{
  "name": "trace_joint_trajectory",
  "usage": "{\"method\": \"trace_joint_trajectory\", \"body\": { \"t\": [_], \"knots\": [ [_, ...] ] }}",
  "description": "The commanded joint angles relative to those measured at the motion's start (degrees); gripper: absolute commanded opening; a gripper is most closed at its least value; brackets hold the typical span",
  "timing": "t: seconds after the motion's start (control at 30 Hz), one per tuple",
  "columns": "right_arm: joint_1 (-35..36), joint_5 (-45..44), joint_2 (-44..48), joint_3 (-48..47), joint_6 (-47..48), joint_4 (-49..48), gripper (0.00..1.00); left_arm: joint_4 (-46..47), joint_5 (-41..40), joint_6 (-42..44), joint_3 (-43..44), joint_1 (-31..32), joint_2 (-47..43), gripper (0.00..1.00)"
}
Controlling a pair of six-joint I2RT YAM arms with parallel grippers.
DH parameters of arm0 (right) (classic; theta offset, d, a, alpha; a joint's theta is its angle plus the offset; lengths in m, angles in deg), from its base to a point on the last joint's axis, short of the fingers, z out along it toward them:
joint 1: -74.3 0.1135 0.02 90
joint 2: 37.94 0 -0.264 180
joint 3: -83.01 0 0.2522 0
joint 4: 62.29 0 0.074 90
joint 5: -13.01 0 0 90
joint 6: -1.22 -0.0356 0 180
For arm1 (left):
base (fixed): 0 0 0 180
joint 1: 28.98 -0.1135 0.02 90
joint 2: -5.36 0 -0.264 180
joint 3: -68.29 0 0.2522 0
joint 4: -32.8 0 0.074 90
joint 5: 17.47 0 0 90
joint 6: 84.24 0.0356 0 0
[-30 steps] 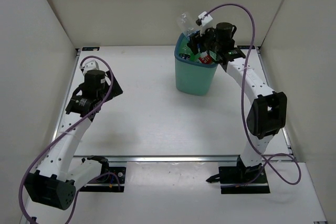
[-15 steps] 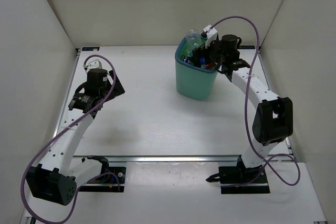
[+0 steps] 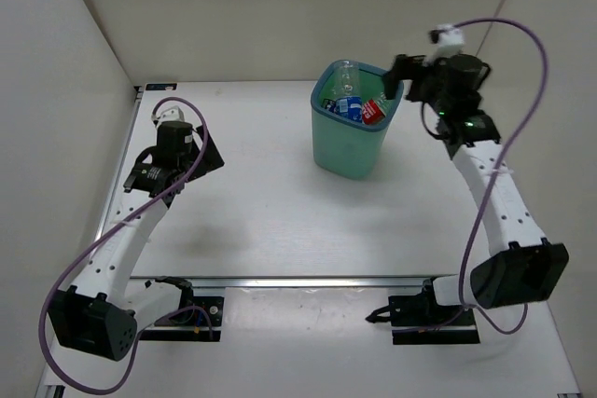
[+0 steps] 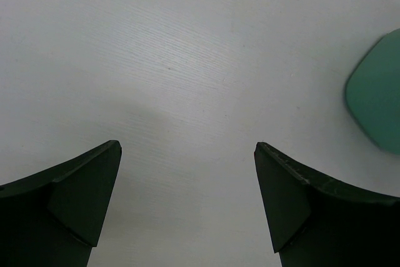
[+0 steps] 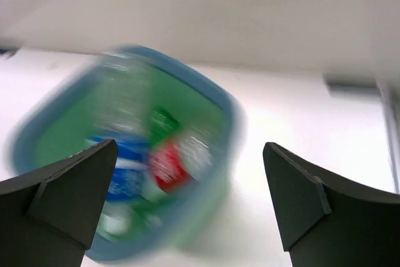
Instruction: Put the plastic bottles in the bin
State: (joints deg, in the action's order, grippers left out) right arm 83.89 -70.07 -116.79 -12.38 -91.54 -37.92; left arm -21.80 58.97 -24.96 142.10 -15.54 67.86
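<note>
The teal bin stands at the back of the table, right of centre. Several plastic bottles lie inside it, with red, blue and green labels and one clear neck sticking up. My right gripper hangs open and holds nothing, just right of the bin's rim and above it. The right wrist view is blurred: the bin and the bottles show between the spread fingers of that gripper. My left gripper is open over bare table at the left, and a corner of the bin shows at its right.
White walls close in the table at the left, back and right. A metal rail runs along the near edge by the arm bases. Purple cables loop off both arms.
My right gripper opened and let a clear bottle drop into the bin, then rose and swung right, away from the bin's mouth. The left arm barely shifted.
</note>
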Motion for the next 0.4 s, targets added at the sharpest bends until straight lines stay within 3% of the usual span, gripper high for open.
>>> {"method": "trace_joint_trajectory", "body": {
  "t": [0.0, 0.13, 0.2, 0.27, 0.37],
  "knots": [
    [-13.9, -0.1, 4.0, 5.9, -15.6, 18.1, 0.99, -1.3, 1.0, -0.7, 1.6, -0.7, 0.4, 0.99],
    [-28.7, 2.0, 4.5, 14.0, -15.7, 31.3, 0.99, -1.9, 1.3, -0.7, 0.8, -0.8, -0.4, 0.98],
    [-29.5, -2.6, 7.0, 18.2, -13.8, 31.5, 1.0, -2.0, -0.1, -0.6, 1.0, -1.1, -0.5, 0.99],
    [-25.8, -13.1, 10.8, 22.8, -13.8, 30.9, 0.99, -3.1, -2.1, -0.5, 2.0, -1.5, 0.2, 0.99],
    [-26.0, -9.8, 13.3, 24.1, -14.5, 28.4, 0.99, -3.4, -3.7, -0.2, 2.2, -1.8, 0.9, 0.99]
  ]
}}
